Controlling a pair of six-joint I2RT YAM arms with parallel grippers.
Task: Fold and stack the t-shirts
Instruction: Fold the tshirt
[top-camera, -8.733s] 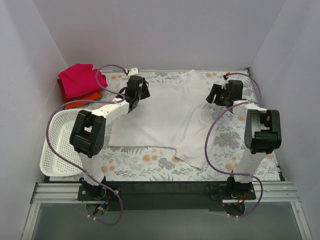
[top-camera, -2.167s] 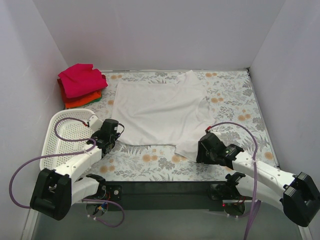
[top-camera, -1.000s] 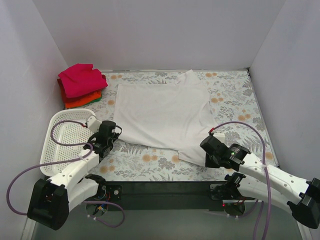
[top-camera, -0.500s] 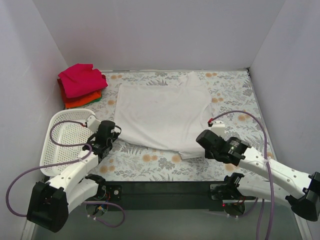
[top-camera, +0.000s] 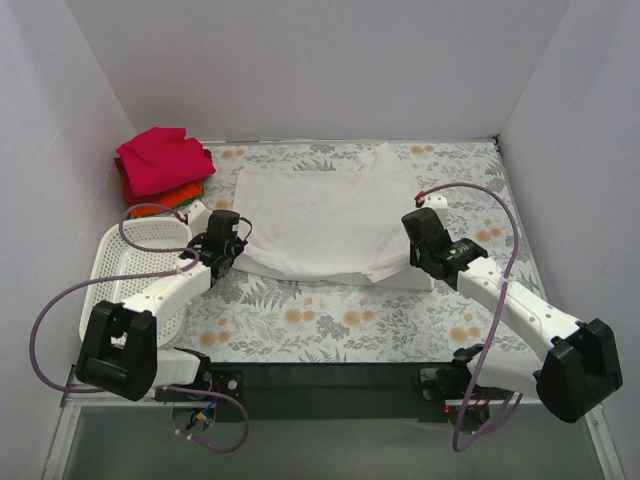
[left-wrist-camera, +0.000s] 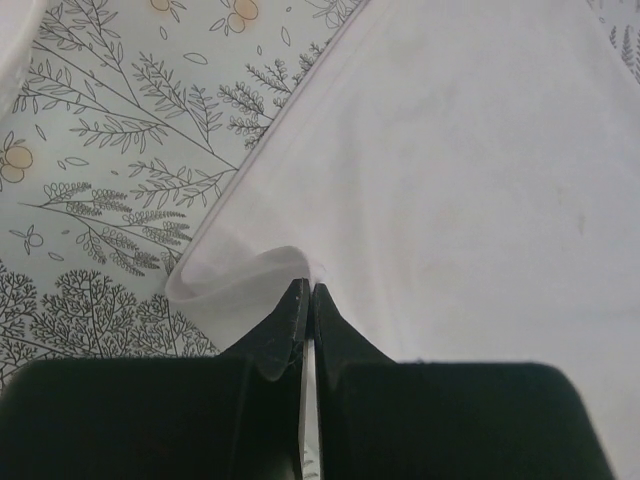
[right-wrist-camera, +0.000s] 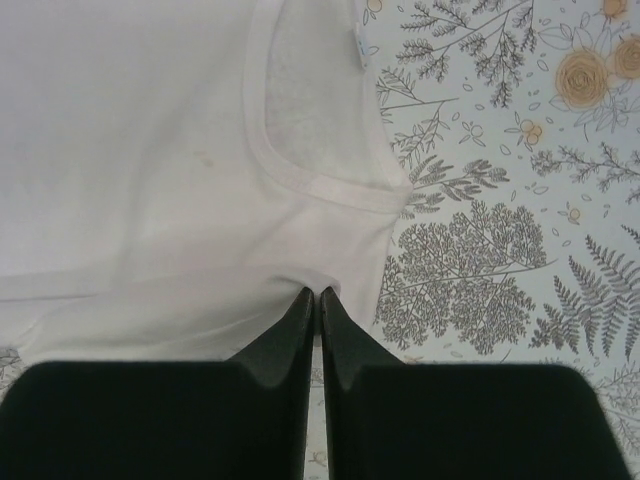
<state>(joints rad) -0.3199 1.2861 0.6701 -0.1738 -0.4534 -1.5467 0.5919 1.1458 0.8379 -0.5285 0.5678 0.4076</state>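
A plain white t-shirt (top-camera: 325, 215) lies spread on the flowered table, its near part lifted and doubled back toward the far side. My left gripper (top-camera: 232, 240) is shut on the shirt's near left edge; in the left wrist view the cloth (left-wrist-camera: 440, 180) puckers at the closed fingertips (left-wrist-camera: 306, 290). My right gripper (top-camera: 412, 240) is shut on the near right edge, close to the round collar (right-wrist-camera: 300, 185), with the white cloth bunched at its tips (right-wrist-camera: 318, 293). A folded stack with magenta-pink on top (top-camera: 160, 158) and red-orange beneath (top-camera: 165, 197) sits at the far left.
A white mesh basket (top-camera: 135, 270) stands at the left edge, beside my left arm. Grey walls close in the table on the left, right and far sides. A black rail (top-camera: 330, 375) runs along the near edge.
Both grippers have carried the shirt's near edge away from the front of the table toward the far side, doubling the cloth over itself. The right arm swung furthest, from the near right.
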